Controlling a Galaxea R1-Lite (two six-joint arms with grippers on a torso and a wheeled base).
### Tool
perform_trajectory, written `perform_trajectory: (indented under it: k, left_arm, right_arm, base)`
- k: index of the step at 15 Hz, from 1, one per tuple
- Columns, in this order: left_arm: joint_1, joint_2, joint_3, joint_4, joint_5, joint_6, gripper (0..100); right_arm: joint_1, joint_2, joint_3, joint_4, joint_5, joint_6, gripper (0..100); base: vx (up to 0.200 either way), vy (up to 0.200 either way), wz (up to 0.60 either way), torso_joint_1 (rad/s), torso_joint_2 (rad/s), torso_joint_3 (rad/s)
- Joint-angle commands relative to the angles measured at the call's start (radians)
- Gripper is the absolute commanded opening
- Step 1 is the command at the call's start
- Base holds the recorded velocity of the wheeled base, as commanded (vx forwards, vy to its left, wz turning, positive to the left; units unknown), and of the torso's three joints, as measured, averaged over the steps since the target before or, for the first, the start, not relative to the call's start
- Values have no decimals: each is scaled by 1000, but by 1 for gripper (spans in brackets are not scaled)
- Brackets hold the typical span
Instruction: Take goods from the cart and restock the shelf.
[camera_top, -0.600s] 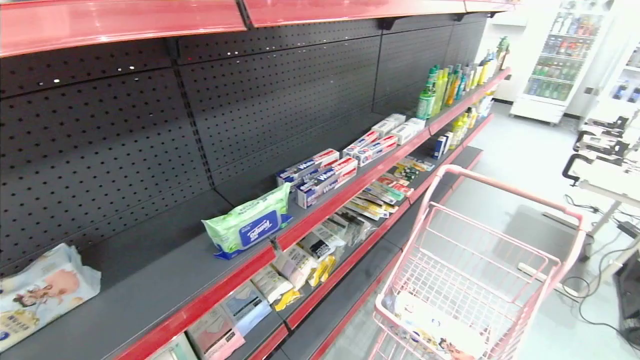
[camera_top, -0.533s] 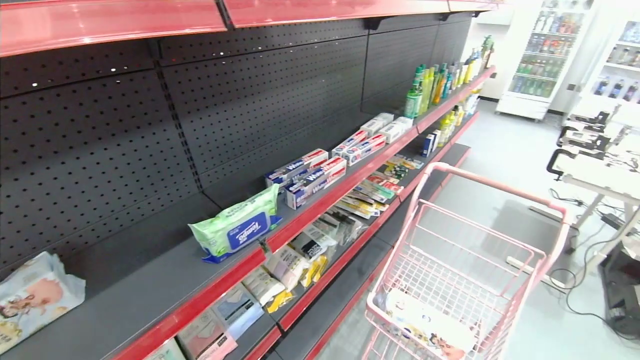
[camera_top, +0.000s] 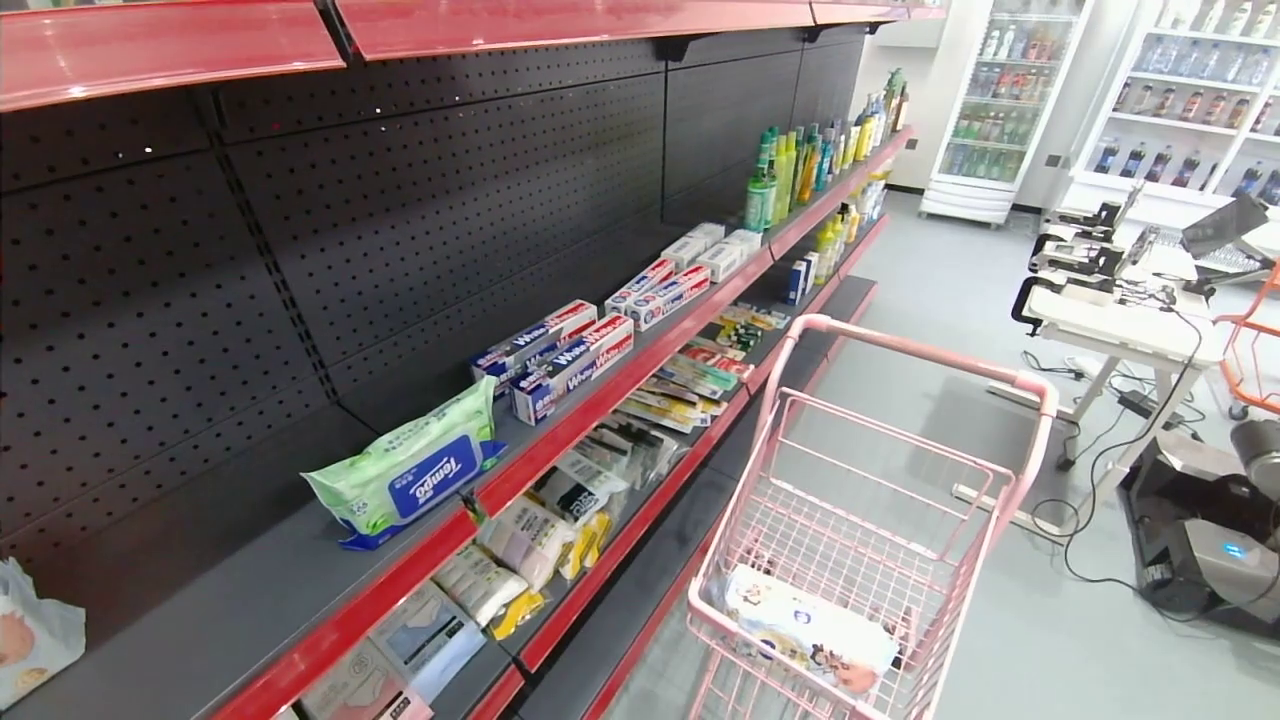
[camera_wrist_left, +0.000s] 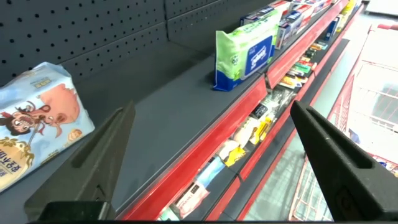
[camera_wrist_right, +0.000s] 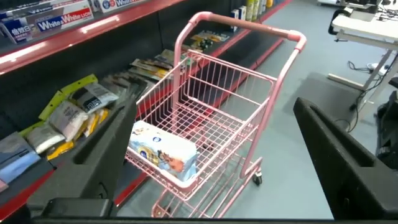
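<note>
The pink cart stands in the aisle to the right of the shelf. One white pack with a cartoon print lies in its basket. A matching cartoon pack lies at the shelf's far left, and a green wipes pack stands farther along. My left gripper is open over the shelf's front edge, between the cartoon pack and the wipes pack. My right gripper is open above the cart, with the pack in the basket below it.
Toothpaste boxes and bottles fill the shelf farther along. Lower shelves hold small packets. A white table with cables, a grey machine on the floor and drink fridges stand to the right.
The whole head picture has shifted left, so the camera has turned to the right. The goods, shelf and cart show no move of their own.
</note>
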Motion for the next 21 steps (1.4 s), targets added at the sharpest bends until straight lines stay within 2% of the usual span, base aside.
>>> perform_trajectory:
  k: [1,3,4,5,6,7,8,9,10,11,13,15,16,18,21]
  left_arm:
    - [0,1,0,0,0,0,100]
    - [0,1,0,0,0,0,100]
    - [0,1,0,0,0,1,100]
    - [0,1,0,0,0,0,100]
    - [0,1,0,0,0,1,100]
    - [0,1,0,0,0,0,100]
    - [0,1,0,0,0,0,100]
    - [0,1,0,0,0,0,100]
    - [0,1,0,0,0,0,100]
    - [0,1,0,0,0,-2,100]
    - [0,1,0,0,0,-2,100]
    - [0,1,0,0,0,-2,100]
    - [0,1,0,0,0,-2,100]
    - [0,1,0,0,0,-2,100]
    - [0,1,0,0,0,-2,100]
  right_arm:
    - [3,6,0,0,2,0,100]
    - [3,46,-14,-1,2,53,100]
    - [13,95,-84,-3,12,66,100]
    - [35,443,-448,6,0,240,100]
    - [38,615,-637,36,6,284,100]
    - [30,754,-703,74,-8,258,100]
    - [30,754,-703,74,-8,258,100]
    - [-7,1014,-713,82,71,122,100]
    - [-8,1024,-715,82,80,117,100]
    - [-42,1288,-755,82,204,-16,100]
    - [-42,1484,-776,103,236,-224,100]
    - [-46,1672,-798,102,357,-417,100]
    - [-45,1759,-805,95,371,-490,100]
    - [-36,1894,-861,94,373,-563,100]
    - [30,2031,-959,92,367,-558,100]
  base:
    - [0,0,0,0,0,0]
    - [0,0,0,0,0,0]
    - [0,0,0,0,0,0]
    - [0,0,0,0,0,0]
    - [0,0,0,0,0,0]
    - [0,0,0,0,0,0]
    - [0,0,0,0,0,0]
    - [0,0,0,0,0,0]
    - [0,0,0,0,0,0]
    - [0,0,0,0,0,0]
    - [0,0,0,0,0,0]
    - [0,0,0,0,0,0]
    - [0,0,0,0,0,0]
    - [0,0,0,0,0,0]
    - [0,0,0,0,0,0]
